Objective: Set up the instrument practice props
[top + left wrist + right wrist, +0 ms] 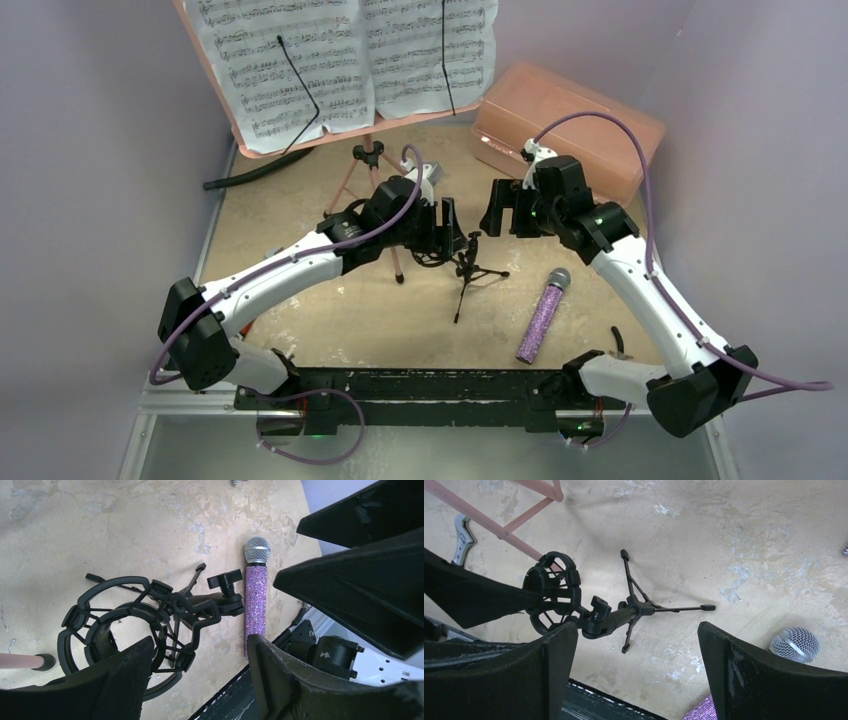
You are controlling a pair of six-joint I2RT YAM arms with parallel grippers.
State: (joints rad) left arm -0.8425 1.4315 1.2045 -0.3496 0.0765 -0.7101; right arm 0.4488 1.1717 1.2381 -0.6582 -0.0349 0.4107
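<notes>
The tan table [330, 320] holds the pink music stand [345, 137] at the back, with white sheet-music pages [300, 60] on it. The left gripper [199, 645] is partly open, with one finger by the ring of the small black mic stand [468, 265], which stands in the middle of the table. The right gripper [636, 627] hangs wide open above the mic stand and holds nothing. The purple glitter microphone [542, 318] lies flat, just to the right.

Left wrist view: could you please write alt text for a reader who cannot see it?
A small black mic stand with a ring mount stands on a beige table, partly behind the open fingers of the left gripper. To its right a purple glitter microphone lies flat, its silver grille pointing away from the camera.
</notes>
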